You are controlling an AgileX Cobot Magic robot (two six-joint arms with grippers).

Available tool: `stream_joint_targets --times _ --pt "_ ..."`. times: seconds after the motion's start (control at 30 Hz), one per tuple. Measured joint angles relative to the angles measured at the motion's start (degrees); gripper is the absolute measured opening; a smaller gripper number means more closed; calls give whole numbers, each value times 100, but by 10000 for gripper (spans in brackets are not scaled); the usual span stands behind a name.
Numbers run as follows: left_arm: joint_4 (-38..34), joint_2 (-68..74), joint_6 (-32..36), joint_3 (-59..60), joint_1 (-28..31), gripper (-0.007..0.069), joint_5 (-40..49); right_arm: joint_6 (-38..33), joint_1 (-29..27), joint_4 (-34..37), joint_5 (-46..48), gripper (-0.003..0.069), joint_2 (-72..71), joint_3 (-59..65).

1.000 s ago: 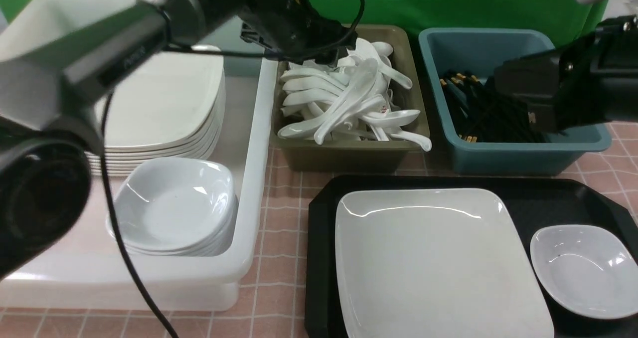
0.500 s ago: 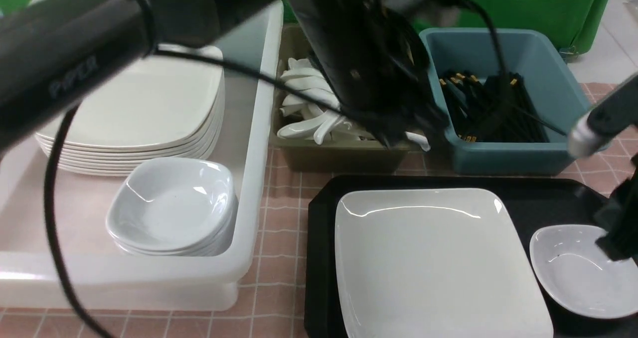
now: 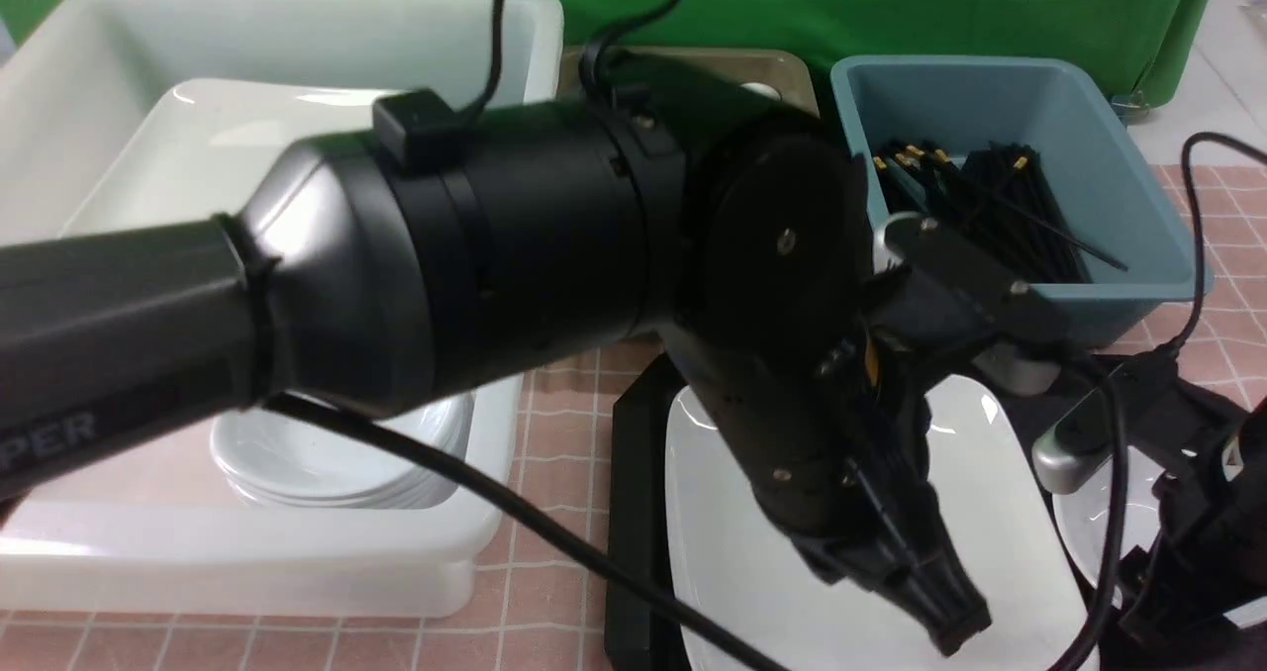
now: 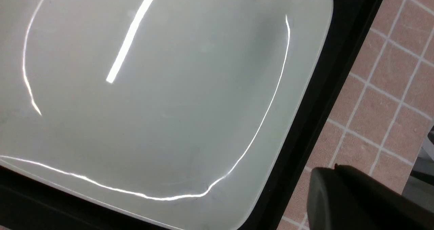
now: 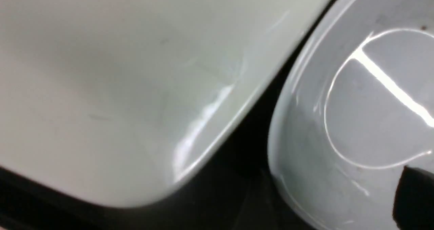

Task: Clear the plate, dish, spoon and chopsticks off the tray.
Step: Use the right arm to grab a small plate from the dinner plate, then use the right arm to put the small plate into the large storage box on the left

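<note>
White glazed crockery is seen on the black tray [image 3: 633, 453]. The plate [image 3: 728, 552] fills its middle, and the dish [image 3: 1094, 518] sits just beside it on the right, with a narrow dark gap left between their rims. The left pincer [image 3: 950, 617] is held well above the plate with its jaws together and nothing between them. The right pincer [image 3: 1168, 592] is poised at the dish. Only one dark finger [image 5: 415, 197] is shown, so whether its jaws are apart cannot be told.

Trouble is most likely to be caused by crowding. Both arms are packed over one side of the tray and a cable [image 3: 1117, 513] is draped between them, so a snag or knock is judged possible. A closed pincer pressed onto the glossy plate could skid, or shove it into the dish. A shallow bite on either slick rim could be lost in lifting.
</note>
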Motion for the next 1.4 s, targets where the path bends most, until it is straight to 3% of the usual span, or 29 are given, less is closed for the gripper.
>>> stream_joint_targets --times 0.3,0.43,0.5,0.53,0.73,0.87,0.9,1.03,1.23,1.4 --pt "-10 0 40 90 0 -4 -329 -10 0 -6 -360 544 602 4" --pt "-10 0 44 90 0 -4 -368 -10 0 -10 -481 443 733 -6" --pt "-10 0 44 90 0 -4 -375 -56 6 -35 -602 309 721 -31" --pt "-10 0 44 90 0 -4 -375 -56 14 -41 -666 282 697 -67" --pt "-10 0 44 90 0 -3 -404 -50 65 -72 -421 244 554 -198" --pt "311 -38 -118 90 15 -3 -432 68 202 -89 335 90 134 -710" --pt "339 -56 -156 90 24 -3 -432 133 225 -60 483 80 49 -781" --pt "653 -475 -489 90 442 -3 -425 396 458 198 1017 78 -532 -1583" --pt "653 -1676 -560 90 2033 -3 49 161 1116 1897 895 78 -980 -3215" --pt "653 -2769 -567 264 3664 -3 499 -339 2211 2793 684 78 -323 -4245"
